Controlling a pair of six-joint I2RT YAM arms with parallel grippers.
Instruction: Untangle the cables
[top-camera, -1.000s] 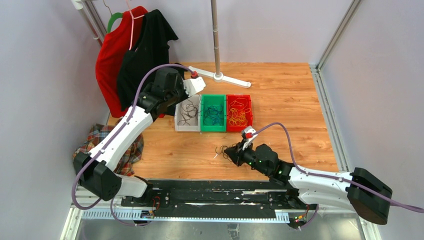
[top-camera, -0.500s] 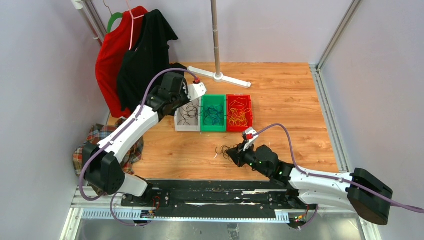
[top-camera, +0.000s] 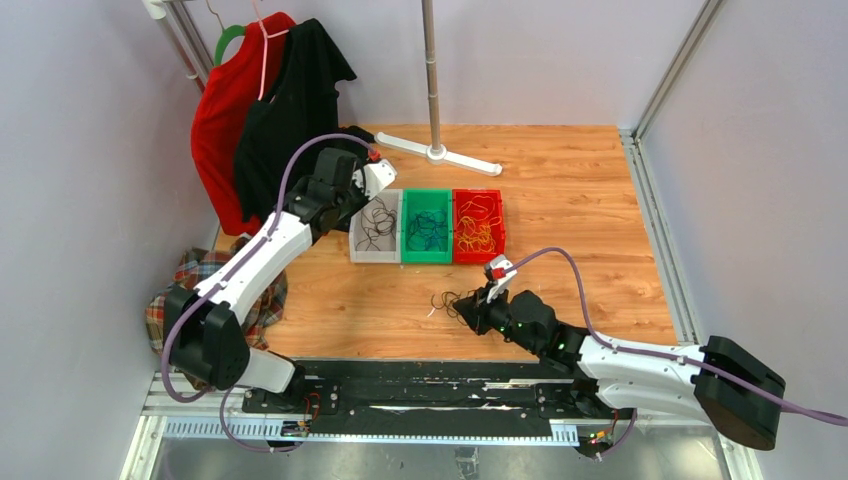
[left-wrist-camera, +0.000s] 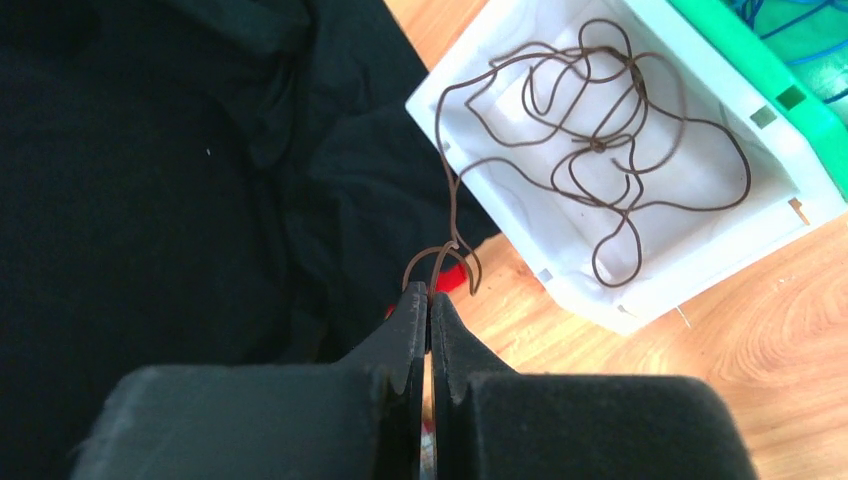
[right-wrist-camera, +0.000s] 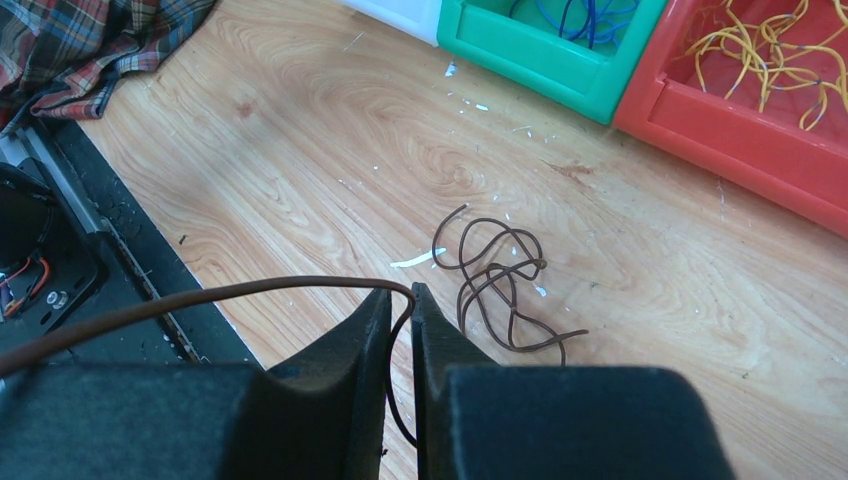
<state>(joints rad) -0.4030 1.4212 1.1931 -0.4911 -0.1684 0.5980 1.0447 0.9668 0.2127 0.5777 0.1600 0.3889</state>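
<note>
Left end effector (top-camera: 378, 178) has drifted toward the left of the top view over the last second. It began above the white bin's (top-camera: 375, 257) far left corner and now sits just outside it, over the black garment (left-wrist-camera: 150, 150). Its jaws are pressed together on the end of a dark wire (left-wrist-camera: 590, 150). The strand climbs from the tips over the bin's rim, and its main loops lie inside the bin, upper right of the left wrist frame. Judgement: the wire is delivered but not released, and more retreat risks dragging it back out.

Right end effector (top-camera: 462, 305) has barely shifted — low centre of the top view. Its jaws are nearly together, clamped on a second dark strand (right-wrist-camera: 300, 290) that runs off the left edge of its wrist frame. A loose tangle (right-wrist-camera: 500, 275) lies on the table (top-camera: 580, 200) just beyond the tips; whether it joins the held strand, I cannot tell.

Blue cables (top-camera: 427, 230) sit in the green bin (top-camera: 427, 259), yellow cables (top-camera: 477, 228) in the red bin (top-camera: 478, 259). Dark ones look to be the remaining work.
</note>
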